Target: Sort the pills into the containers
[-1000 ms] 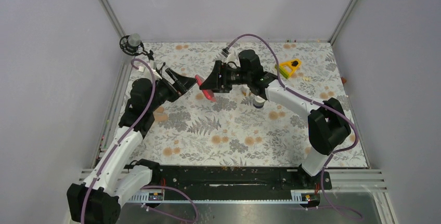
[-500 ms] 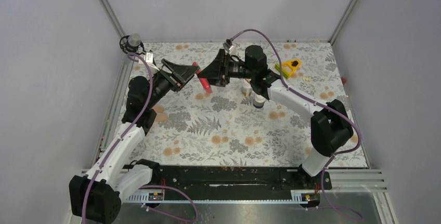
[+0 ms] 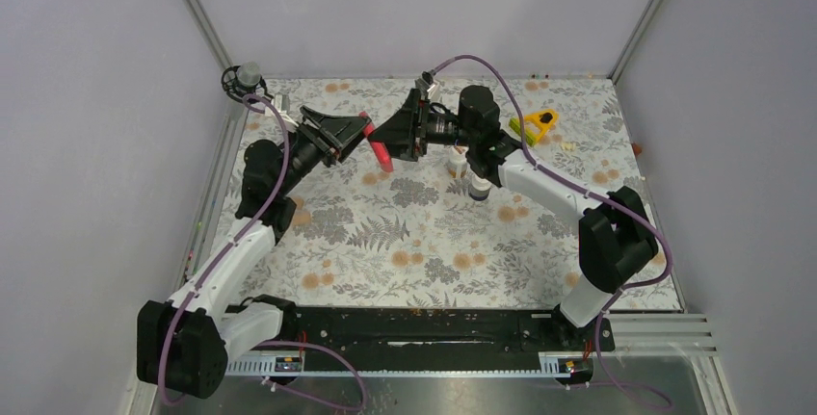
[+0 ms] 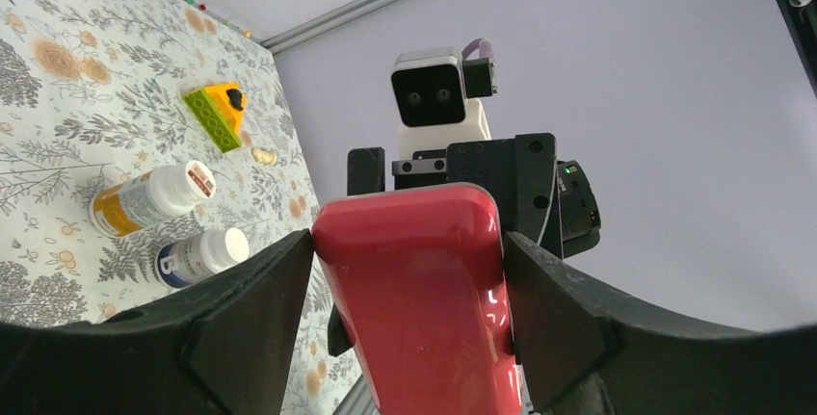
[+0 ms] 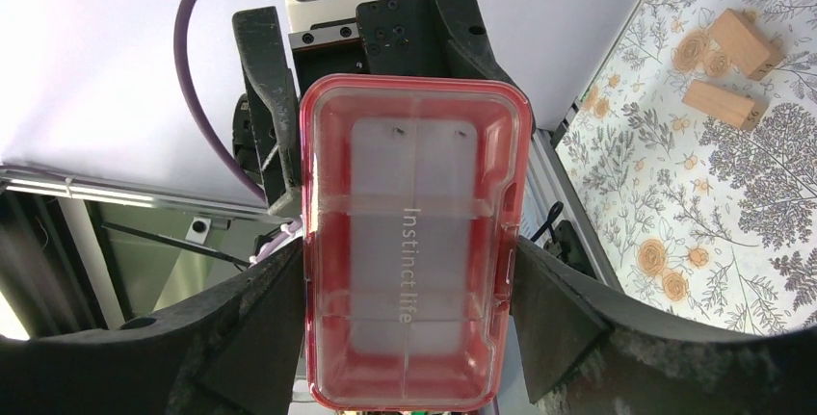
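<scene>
The red-pink pill tray [image 3: 379,149] hangs in the air above the cloth, held between both grippers. My left gripper [image 3: 360,132] is shut on it; the left wrist view shows its glossy red back [image 4: 416,299] with both jaws touching its sides. My right gripper [image 3: 392,142] is shut on it from the other side; the right wrist view shows its clear lid and compartments [image 5: 414,242], which look empty. A few tiny pale grains, possibly pills [image 3: 566,146], lie by the yellow wedge, and one shows in the left wrist view [image 4: 262,156].
Two small white bottles [image 3: 479,187] [image 3: 460,167] lie on the floral cloth under the right arm, also in the left wrist view [image 4: 152,198] [image 4: 199,254]. The yellow wedge tool [image 3: 537,124] lies at the back right. Two wooden blocks [image 5: 742,41] [image 5: 723,104] lie near the left edge.
The right gripper has carried the tray up and toward the back. The left gripper has swung right and risen to the tray and now grips its other end.
</scene>
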Available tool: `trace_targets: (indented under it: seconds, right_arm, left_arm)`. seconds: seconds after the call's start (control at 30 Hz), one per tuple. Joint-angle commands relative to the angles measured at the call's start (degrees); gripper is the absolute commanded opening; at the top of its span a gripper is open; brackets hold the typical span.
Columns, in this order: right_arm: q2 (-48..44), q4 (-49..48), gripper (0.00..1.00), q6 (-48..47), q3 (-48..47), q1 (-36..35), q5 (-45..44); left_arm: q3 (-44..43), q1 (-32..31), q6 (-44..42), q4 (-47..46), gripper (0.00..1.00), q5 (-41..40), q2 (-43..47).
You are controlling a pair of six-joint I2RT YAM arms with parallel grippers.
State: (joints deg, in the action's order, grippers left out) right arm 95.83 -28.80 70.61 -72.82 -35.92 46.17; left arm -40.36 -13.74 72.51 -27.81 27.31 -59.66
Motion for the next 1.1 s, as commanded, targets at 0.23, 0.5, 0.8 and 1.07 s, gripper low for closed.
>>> trace_targets:
  seconds: [0.23,0.5,0.8,1.07]
  right_arm:
    - [-2.03,-5.73,0.49,3.09,-0.69,0.32,2.19]
    - [-1.82,-4.14,0.5,2.38,-0.22,0.24,2.17]
    - [-2.3,-0.91,0.51,-0.81,0.84,0.29,2.05]
    - [-4.69,5.59,0.9,-7.64,-0.38,0.29,-0.77]
  left_arm:
    - [1.1,-0.82,3.78,-11.64,0.71,4.29,-3.06]
    - [0.7,-1.03,3.59,-12.87,0.85,5.89,-4.63]
    - [1.08,-1.03,3.34,-13.63,0.56,5.61,-4.84]
    - [1.98,-1.03,3.62,-15.49,0.05,6.28,-4.86]
